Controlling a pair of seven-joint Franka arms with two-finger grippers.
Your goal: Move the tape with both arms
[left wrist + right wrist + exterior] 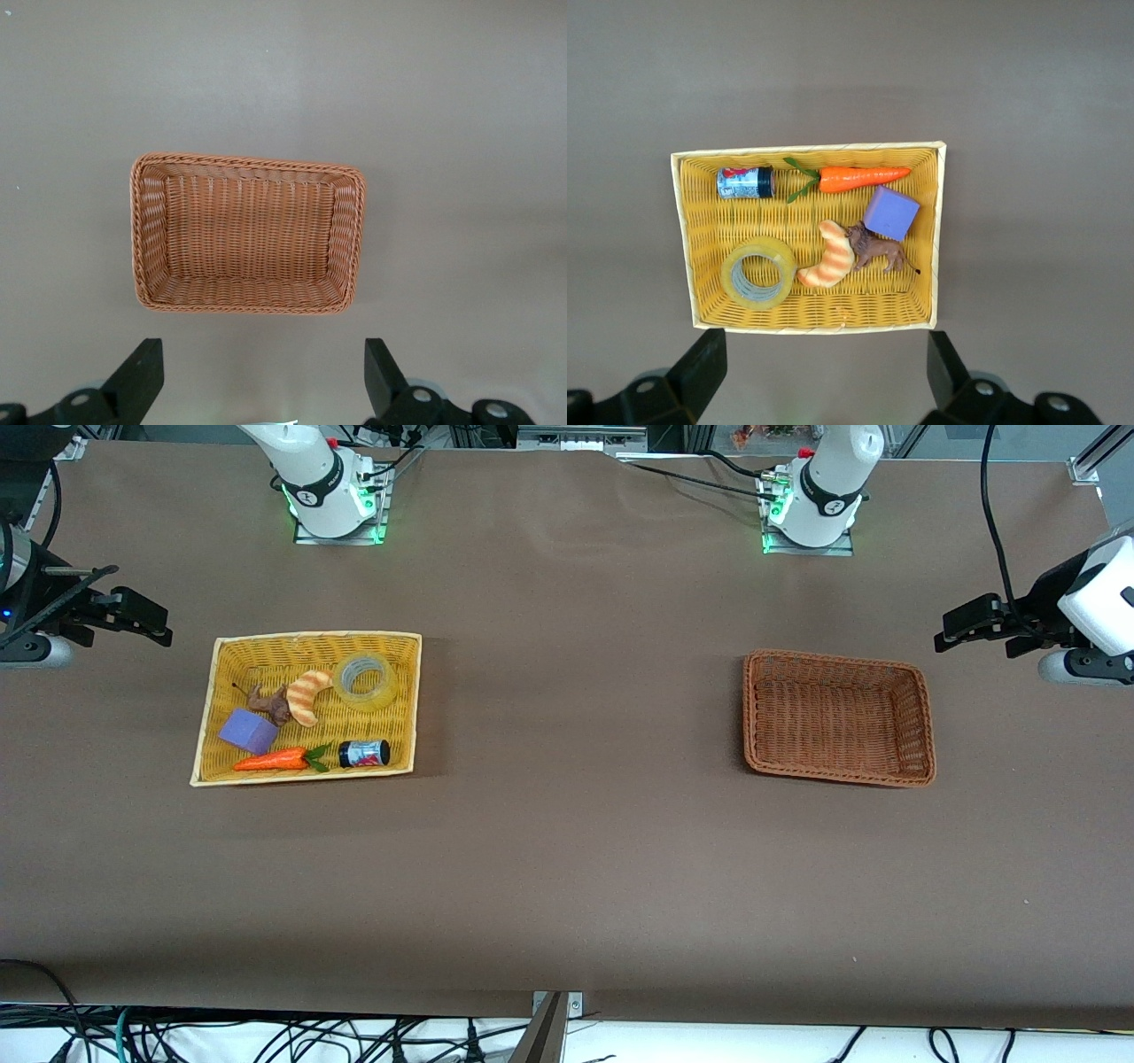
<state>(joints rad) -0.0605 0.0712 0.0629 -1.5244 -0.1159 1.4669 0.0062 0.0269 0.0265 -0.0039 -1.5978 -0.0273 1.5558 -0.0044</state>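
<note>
The tape, a clear yellowish ring, lies flat in the yellow basket, in the corner farther from the front camera. It also shows in the right wrist view. My right gripper is open and empty, up over the right arm's end of the table, apart from the yellow basket; its fingertips stand wide apart. My left gripper is open and empty, over the left arm's end of the table, beside the empty brown basket; its fingertips are also wide apart.
The yellow basket also holds a striped croissant toy, a purple block, a carrot, a small can and a brown animal figure. The brown basket sits on the brown tablecloth.
</note>
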